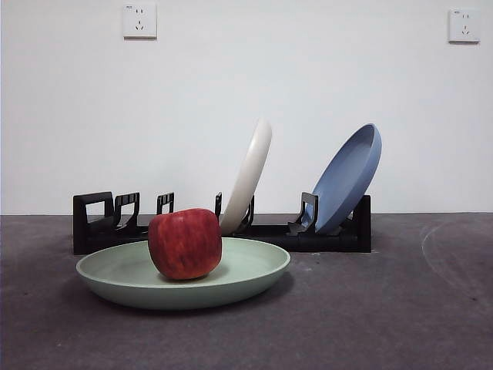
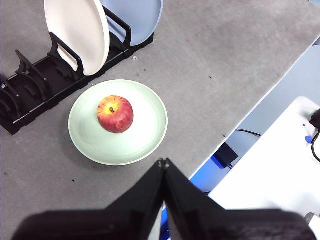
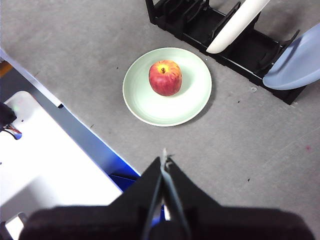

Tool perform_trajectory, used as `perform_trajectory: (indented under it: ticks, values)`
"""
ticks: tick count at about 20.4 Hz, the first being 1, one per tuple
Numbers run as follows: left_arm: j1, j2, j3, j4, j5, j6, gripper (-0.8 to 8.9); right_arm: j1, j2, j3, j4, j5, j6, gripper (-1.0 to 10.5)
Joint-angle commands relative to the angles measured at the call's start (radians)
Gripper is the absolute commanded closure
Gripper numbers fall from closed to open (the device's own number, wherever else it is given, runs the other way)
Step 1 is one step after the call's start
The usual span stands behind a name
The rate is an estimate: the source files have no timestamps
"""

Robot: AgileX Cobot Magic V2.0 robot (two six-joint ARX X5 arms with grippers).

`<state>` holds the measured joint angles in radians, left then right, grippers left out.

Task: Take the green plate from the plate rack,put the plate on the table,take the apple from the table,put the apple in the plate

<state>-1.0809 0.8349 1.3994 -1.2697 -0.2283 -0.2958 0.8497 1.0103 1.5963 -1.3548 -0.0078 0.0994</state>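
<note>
Apple [image 1: 185,243] sits in the green plate [image 1: 254,271] on the table [image 1: 385,308], just in front of the rack [image 1: 331,235]. Both grippers, left [image 2: 163,162] & right [image 3: 164,160], hang high w/ jaws closed, holding nothing.

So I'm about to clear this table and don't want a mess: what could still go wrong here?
The apple sits loose and a little off-centre in the green plate, so it may roll off if the plate is tipped when lifted. The cream-white plate and blue plate lean steeply in the plate rack, just behind; a nudge to the rack might topple them. Both grippers, left and right, are shut and clear.
</note>
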Motion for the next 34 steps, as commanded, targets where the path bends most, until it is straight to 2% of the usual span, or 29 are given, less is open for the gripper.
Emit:
perform_trajectory:
  ticks: [1, 4, 15, 17, 18, 20, 21, 24, 25, 26, 29, 32, 34]
  values:
    - [0.000, -0.001, -0.004, 0.006, 0.000, 0.004, 8.22, 0.001, 0.000, -0.009, -0.023, 0.001, 0.013, 9.6]
    - [0.000, 0.003, -0.004, 0.006, 0.000, -0.034, 8.17, 0.001, 0.002, -0.008, -0.023, 0.001, 0.032, 9.5]
    - [0.016, 0.055, -0.004, 0.007, -0.001, -0.034, 8.17, 0.001, 0.002, -0.008, -0.023, 0.027, 0.031, 9.5]
    - [0.091, 0.055, -0.004, 0.006, 0.000, 0.007, 8.17, 0.001, 0.002, -0.008, -0.023, 0.027, 0.031, 9.5]
    - [0.154, 0.054, -0.004, 0.008, 0.024, -0.009, 8.17, 0.001, 0.002, -0.008, -0.023, 0.027, 0.031, 9.5]
    - [0.333, 0.031, -0.008, 0.057, 0.130, -0.014, 8.17, 0.001, 0.002, -0.008, -0.023, 0.027, 0.031, 9.5]
    - [0.419, 0.010, -0.021, 0.123, 0.154, -0.010, 8.17, 0.001, 0.002, -0.008, -0.023, 0.027, 0.031, 9.5]
    - [0.673, -0.093, -0.156, 0.502, 0.192, -0.010, 8.17, 0.001, 0.006, -0.008, -0.023, 0.027, 0.031, 9.5]
    - [0.721, -0.134, -0.230, 0.626, 0.224, -0.005, 8.17, 0.001, 0.006, -0.008, -0.023, 0.027, 0.031, 9.5]
    - [0.767, -0.189, -0.333, 0.765, 0.274, 0.021, 8.17, 0.001, 0.007, -0.008, -0.023, 0.027, 0.031, 9.5]
    - [0.855, -0.345, -0.634, 1.054, 0.400, 0.110, 8.17, 0.001, 0.009, -0.008, -0.023, 0.027, 0.031, 9.5]
    - [0.939, -0.521, -0.947, 1.313, 0.471, 0.114, 8.17, 0.001, 0.009, -0.008, -0.023, 0.027, 0.031, 9.5]
    - [0.974, -0.621, -1.103, 1.399, 0.470, 0.105, 8.17, 0.001, 0.009, -0.008, -0.023, 0.027, 0.031, 9.5]
